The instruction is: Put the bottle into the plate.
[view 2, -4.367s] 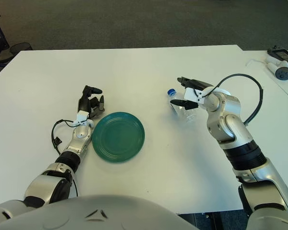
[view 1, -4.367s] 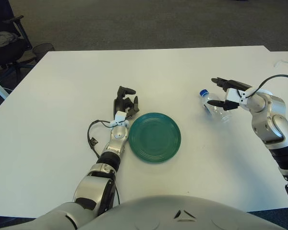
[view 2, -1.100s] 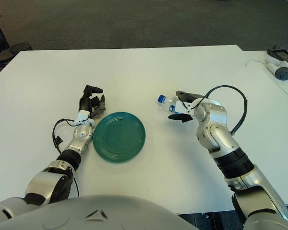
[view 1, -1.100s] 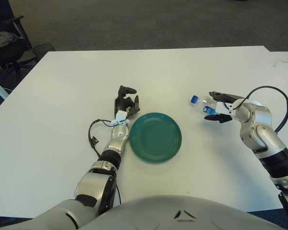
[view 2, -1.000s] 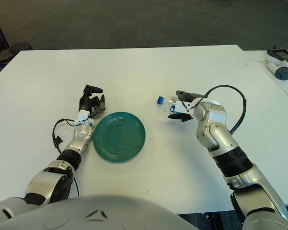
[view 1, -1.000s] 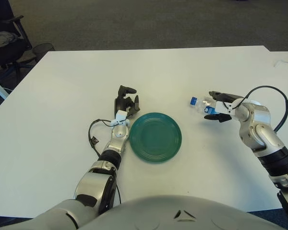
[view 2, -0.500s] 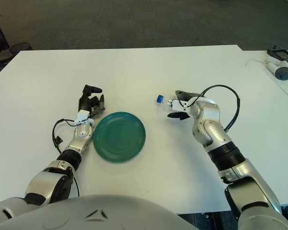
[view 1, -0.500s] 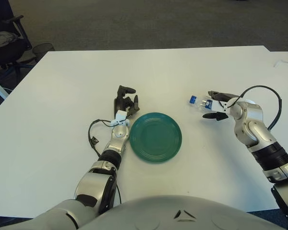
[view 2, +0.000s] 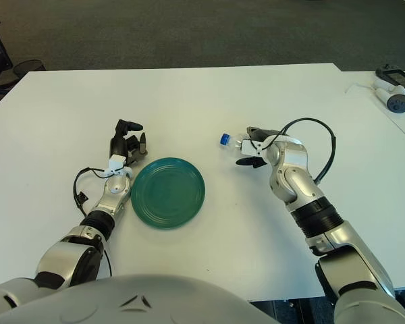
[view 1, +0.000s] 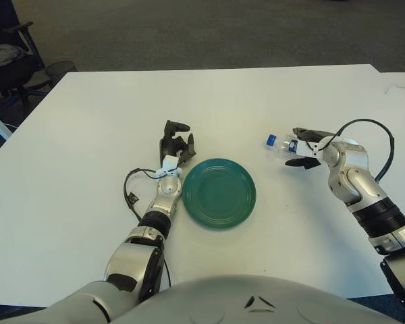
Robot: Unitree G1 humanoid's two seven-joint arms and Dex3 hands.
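Note:
A small clear bottle [view 1: 284,144] with a blue cap lies sideways in my right hand [view 1: 302,149], whose fingers are still open around it; the cap points left toward the plate. The bottle is on the white table, to the right of the round green plate [view 1: 219,193]. A gap of bare table separates them. My left hand [view 1: 176,146] shows beside the plate's upper left edge, fingers curled and holding nothing. In the right eye view the bottle [view 2: 237,142] and plate [view 2: 167,192] stand the same way.
The white table [view 1: 88,135] stretches wide around the plate. A black cable [view 1: 130,196] loops by my left wrist. Beyond the left table corner are a dark chair [view 1: 7,57] and a bin. A small device [view 2: 393,86] lies at the far right.
My right hand has come down around the bottle on the table's right side, still open. In the last half second it barely shifted. The left hand stayed still.

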